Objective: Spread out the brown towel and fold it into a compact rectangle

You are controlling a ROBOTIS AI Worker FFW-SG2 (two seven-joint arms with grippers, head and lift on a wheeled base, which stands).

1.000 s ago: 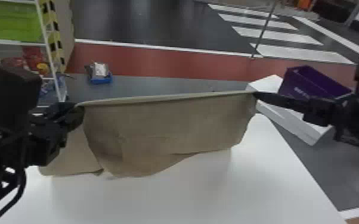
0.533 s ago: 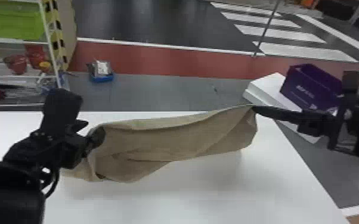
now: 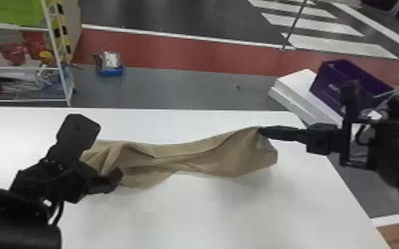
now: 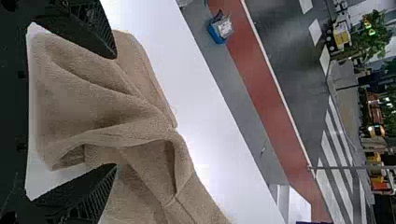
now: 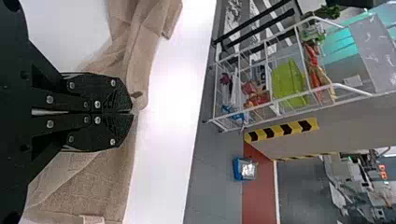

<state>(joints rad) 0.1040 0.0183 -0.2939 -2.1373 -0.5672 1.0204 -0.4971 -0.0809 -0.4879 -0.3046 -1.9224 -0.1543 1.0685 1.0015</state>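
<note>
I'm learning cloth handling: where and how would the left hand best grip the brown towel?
Probably by the raised fold at the loose left end of the brown towel, coming in from the robot's left with a finger on each side. That fold lies between the open fingers of the left hand, while the other end is drawn up to a peak in the right hand.

I see brown towel (image 3: 235, 162) | white table (image 3: 208, 212) | purple box (image 3: 338, 82), far right | yellow-and-black striped edging (image 3: 63, 31), far left | red floor band (image 3: 175, 53)
</note>
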